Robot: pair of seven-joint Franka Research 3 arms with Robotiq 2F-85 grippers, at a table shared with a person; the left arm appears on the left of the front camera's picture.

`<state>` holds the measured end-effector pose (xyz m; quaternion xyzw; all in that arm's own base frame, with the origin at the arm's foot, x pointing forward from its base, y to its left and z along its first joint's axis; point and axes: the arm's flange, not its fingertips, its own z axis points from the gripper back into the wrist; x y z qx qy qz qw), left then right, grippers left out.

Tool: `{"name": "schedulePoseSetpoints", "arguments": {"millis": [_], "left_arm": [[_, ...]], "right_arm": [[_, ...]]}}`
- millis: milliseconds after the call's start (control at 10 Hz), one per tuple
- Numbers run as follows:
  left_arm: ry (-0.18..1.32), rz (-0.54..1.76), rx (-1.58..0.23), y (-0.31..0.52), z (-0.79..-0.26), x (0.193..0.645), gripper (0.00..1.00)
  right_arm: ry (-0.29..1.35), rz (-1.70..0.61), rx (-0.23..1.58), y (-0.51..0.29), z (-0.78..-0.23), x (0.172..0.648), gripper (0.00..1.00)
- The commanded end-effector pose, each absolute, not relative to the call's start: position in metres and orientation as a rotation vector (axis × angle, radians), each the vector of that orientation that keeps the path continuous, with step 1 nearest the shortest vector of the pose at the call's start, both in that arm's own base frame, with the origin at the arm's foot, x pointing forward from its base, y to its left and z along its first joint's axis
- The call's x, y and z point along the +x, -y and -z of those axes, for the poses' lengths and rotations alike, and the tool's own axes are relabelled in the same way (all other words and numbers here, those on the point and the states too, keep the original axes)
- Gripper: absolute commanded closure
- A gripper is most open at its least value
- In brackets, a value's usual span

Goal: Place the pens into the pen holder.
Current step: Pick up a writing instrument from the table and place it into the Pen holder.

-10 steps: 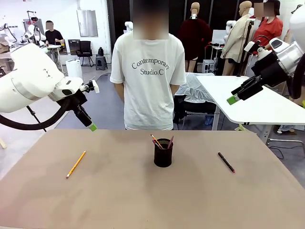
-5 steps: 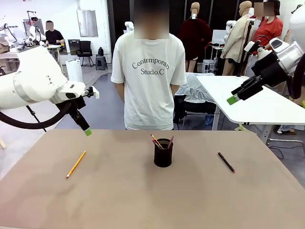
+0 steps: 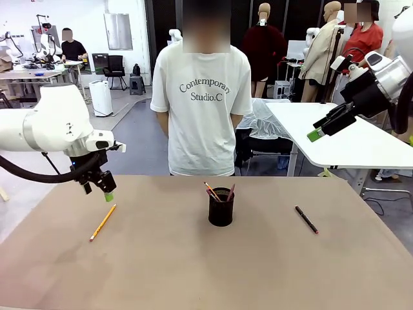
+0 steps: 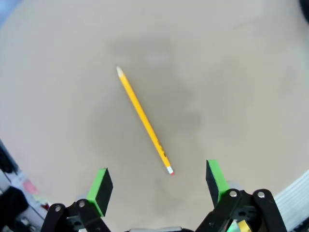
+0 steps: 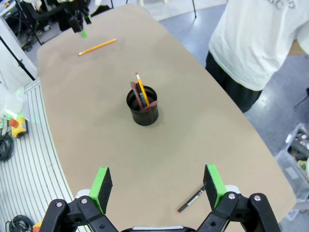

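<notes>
– Left claw (image 4: 158, 182)?
– Spread wide, empty, still coming down toward the yellow pencil (image 4: 144, 121) lying on the surface (image 3: 193, 271).
– Right claw (image 5: 158, 181)?
– Spread too, empty, raised high at the right. Black pen (image 3: 306, 219) lies right of the pen holder (image 3: 221, 208), apart from it; several pens (image 3: 213, 191) stand inside.

The table (image 3: 193, 271) is showing plain tan. The pencil (image 3: 103, 221) is showing yellow-orange. The pen holder (image 3: 221, 212) is showing black. The pen (image 3: 306, 219) is showing black with a red tip. The left hand (image 3: 106, 194) and right hand (image 3: 316, 134) are showing black with green pads (image 4: 100, 184). The person's T-shirt (image 3: 200, 129) is showing white with dark lettering.
</notes>
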<state>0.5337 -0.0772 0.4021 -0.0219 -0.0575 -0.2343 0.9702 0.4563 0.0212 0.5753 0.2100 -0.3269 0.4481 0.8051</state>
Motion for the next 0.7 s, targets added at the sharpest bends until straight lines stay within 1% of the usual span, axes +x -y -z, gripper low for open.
{"name": "schedulePoseSetpoints", "arguments": {"millis": [0, 100, 200, 300, 400, 500, 600], "left_arm": [[0.097, 0.406, -0.03, 0.066, -0.392, 0.529, 0.0], [0.087, 0.398, -0.008, 0.062, -0.38, 0.525, 0.0], [0.118, 0.401, -0.016, 0.065, -0.371, 0.524, 0.0], [0.148, 0.392, 0.039, 0.068, -0.362, 0.524, 0.0], [0.149, 0.326, 0.043, 0.078, -0.356, 0.527, 0.0], [0.183, 0.358, 0.079, 0.085, -0.35, 0.538, 0.0], [0.178, 0.35, 0.11, 0.093, -0.346, 0.544, 0.0]], "right_arm": [[0.702, -0.961, 0.454, -0.021, -0.576, 0.456, 0.0], [0.702, -0.961, 0.454, -0.021, -0.576, 0.456, 0.0], [0.702, -0.961, 0.454, -0.021, -0.576, 0.456, 0.0], [0.702, -0.961, 0.454, -0.021, -0.576, 0.456, 0.0], [0.702, -0.961, 0.454, -0.021, -0.576, 0.456, 0.0], [0.702, -0.961, 0.454, -0.021, -0.576, 0.456, 0.0], [0.702, -0.961, 0.454, -0.021, -0.576, 0.456, 0.0]]}}
